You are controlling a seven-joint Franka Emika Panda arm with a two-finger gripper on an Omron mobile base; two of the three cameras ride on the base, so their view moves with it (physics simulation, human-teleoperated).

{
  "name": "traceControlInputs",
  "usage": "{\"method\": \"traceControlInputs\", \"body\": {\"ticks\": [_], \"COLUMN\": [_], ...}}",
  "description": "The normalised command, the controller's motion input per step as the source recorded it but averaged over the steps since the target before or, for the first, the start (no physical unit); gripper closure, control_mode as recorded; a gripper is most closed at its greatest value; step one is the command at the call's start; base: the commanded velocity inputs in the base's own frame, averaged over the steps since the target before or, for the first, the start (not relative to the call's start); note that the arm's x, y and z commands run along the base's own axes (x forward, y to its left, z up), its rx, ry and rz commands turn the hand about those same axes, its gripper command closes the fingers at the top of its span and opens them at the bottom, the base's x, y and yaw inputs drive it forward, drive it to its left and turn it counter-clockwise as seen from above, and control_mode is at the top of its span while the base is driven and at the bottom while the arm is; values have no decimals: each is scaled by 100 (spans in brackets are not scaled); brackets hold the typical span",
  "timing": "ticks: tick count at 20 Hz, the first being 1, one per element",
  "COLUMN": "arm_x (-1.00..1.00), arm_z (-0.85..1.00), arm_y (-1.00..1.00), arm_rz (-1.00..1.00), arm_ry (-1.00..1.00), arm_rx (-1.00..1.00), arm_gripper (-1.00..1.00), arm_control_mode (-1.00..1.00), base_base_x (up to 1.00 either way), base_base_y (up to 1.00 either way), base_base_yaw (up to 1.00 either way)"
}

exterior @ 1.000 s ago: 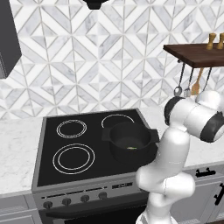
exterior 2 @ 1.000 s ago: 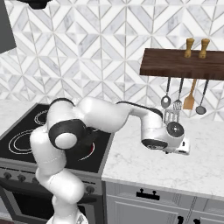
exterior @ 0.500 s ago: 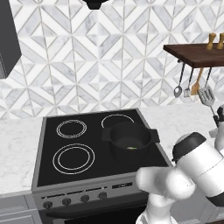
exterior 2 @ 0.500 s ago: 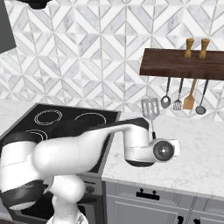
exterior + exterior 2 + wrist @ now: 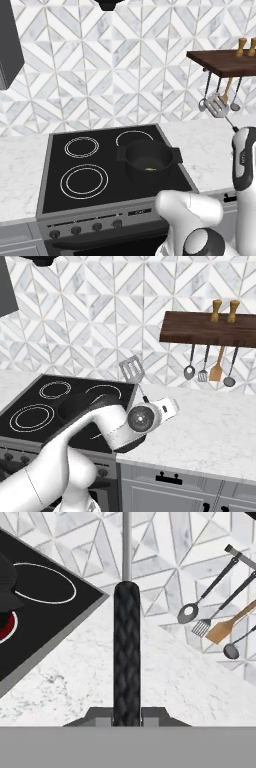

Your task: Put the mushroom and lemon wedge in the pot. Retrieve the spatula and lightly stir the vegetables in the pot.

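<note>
My gripper point(image 5: 126, 719) is clenched on the spatula point(image 5: 132, 369), lifted over the counter.

The black ribbed handle runs straight out from between my fingers, then a thin metal shaft, with the slotted silver head tilted up at the far end, in the air above the marble counter point(image 5: 210, 421). The pot point(image 5: 148, 159) sits well off to my left on the stove point(image 5: 75, 175), on the near right burner, with a small yellow-green bit on its bottom. Ahead and to my right, a ladle point(image 5: 189, 372), an orange-headed turner point(image 5: 216, 373) and other utensils hang under the wooden shelf point(image 5: 200, 329).
</note>
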Motion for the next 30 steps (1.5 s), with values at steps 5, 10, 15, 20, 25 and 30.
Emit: {"method": "traceControlInputs", "body": {"ticks": [5, 10, 15, 20, 25, 30], "arm_x": [-1, 0, 0, 0, 0, 0], "arm_z": [50, 36, 2, 7, 35, 31], "arm_y": [51, 22, 9, 7, 30, 45], "arm_rz": [0, -2, -1, 3, 12, 15], "arm_ry": [5, 11, 9, 0, 0, -5], "arm_rx": [-20, -18, -9, -1, -14, -36], "arm_gripper": [100, 100, 100, 100, 100, 100], "arm_control_mode": [-100, -100, -100, -100, -100, -100], "base_base_x": [0, 0, 0, 0, 0, 0], "base_base_y": [0, 0, 0, 0, 0, 0], "base_base_yaw": [0, 0, 0, 0, 0, 0]}}
